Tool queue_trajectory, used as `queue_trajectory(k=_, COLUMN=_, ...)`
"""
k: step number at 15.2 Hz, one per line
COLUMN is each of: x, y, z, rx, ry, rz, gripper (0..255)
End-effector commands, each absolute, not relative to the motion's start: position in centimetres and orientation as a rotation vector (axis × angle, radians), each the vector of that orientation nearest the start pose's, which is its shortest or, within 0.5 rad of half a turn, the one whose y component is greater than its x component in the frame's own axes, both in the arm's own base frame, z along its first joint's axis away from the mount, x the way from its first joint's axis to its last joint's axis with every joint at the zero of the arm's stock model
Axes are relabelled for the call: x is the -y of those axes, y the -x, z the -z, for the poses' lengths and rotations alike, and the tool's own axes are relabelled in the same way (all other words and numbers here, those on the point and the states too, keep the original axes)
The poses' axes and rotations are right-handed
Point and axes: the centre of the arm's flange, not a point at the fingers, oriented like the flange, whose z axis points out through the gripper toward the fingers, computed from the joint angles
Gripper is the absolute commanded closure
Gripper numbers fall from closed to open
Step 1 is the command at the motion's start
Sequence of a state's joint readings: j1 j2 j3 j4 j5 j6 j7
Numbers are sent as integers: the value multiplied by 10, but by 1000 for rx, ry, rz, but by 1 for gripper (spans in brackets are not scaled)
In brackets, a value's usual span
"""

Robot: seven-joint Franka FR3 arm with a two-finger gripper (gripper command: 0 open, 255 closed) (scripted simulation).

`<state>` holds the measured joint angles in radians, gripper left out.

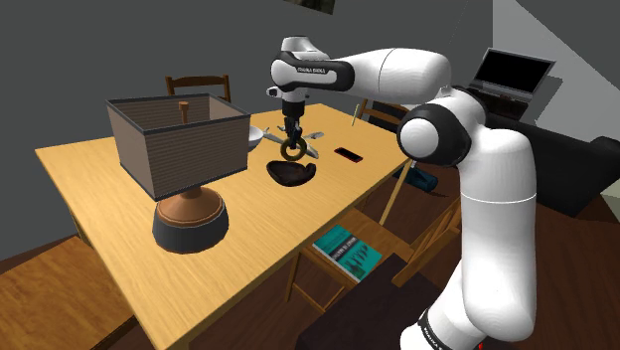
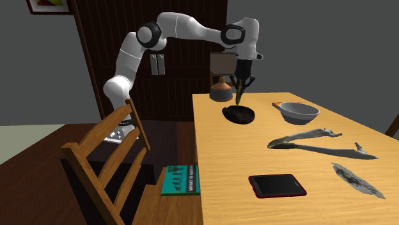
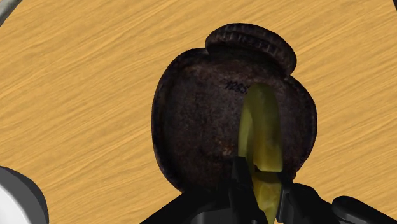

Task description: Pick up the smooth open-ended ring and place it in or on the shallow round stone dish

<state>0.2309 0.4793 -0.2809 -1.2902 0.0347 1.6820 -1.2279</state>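
End effector pinching the yellow ring by its edge, ring hanging just above the dark round dish

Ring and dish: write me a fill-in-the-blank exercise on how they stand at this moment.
1. The pincer is ____ on the ring.
2. The ring hangs ____ the dark dish, which sits on the wooden table.
3. Seen in the wrist view, the ring's colour is ____.

Missing words: shut; above; yellow.
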Motion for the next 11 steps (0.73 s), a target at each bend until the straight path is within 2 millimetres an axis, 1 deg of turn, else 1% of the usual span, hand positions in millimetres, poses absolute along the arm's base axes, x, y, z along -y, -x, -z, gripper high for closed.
queue_trajectory(k=1, x=-8, y=-688, z=-476, rx=1789, ry=2619, rz=-178, gripper=0)
queue_trajectory(k=6, x=-8, y=-688, z=-476, rx=1789, ry=2619, rz=-178, gripper=0)
queue_trajectory(k=9, x=-12, y=-691, z=-515, rx=1789, ry=2619, rz=-178, gripper=0)
queue_trajectory(k=10, x=-13, y=-692, z=-525, rx=1789, ry=2619, rz=-178, gripper=0)
queue_trajectory(k=11, x=-13, y=-692, z=-525, rx=1789, ry=2619, rz=-178, gripper=0)
